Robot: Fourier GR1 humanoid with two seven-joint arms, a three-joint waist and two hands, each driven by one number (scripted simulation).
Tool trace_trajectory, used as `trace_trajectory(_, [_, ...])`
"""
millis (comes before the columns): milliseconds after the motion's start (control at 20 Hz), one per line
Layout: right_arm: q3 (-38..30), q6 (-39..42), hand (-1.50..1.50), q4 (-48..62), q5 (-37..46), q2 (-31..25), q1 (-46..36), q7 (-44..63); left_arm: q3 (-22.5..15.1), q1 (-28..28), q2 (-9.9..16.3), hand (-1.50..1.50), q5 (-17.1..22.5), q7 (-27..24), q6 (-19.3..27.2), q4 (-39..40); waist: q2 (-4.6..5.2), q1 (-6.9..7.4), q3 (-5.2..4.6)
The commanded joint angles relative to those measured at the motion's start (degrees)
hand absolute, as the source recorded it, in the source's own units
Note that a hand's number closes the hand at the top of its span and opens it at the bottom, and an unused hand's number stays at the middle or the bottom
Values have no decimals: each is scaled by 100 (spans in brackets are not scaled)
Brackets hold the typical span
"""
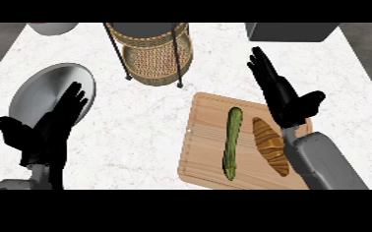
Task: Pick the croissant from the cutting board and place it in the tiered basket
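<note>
Marble counter (145, 128), white with faint grey veins, fills the head view. On it at lower right lies a pale wooden board (207, 142), rectangular with rounded corners and a straight grain. The croissant (270, 147) rests on the board's right half, a long brown crescent with ridged, glossy bands, just beside a slim green zucchini (232, 142) lying lengthwise. The right hand (280, 93), black, hangs over the board's far right corner, fingers straight and together, thumb spread aside, holding nothing; its grey forearm (323, 162) covers the board's right edge beside the croissant. Farther back stands the basket (156, 54), woven wicker rounds in a thin black wire frame. A smooth grey metal plate (54, 91) lies at left. The left hand (54, 123) shows at lower left, fingers straight, overlapping the plate's near edge.
</note>
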Motion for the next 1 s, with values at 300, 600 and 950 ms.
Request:
trace_trajectory(300, [796, -1327, -150, 606, 2083, -300, -202, 853, -579, -407, -492, 0, -646, -861, -315, 467, 23, -103, 22])
trace_trajectory(600, [385, -1251, -150, 198, 1401, 1094, 304, -210, -736, -674, -966, 0, -1128, -1237, -287, 1109, 38, -36, 84])
trace_trajectory(950, [965, -987, -150, -1335, 2682, -891, -30, 2173, -581, -566, -827, 0, -970, -1119, -339, 1077, -52, -196, 53])
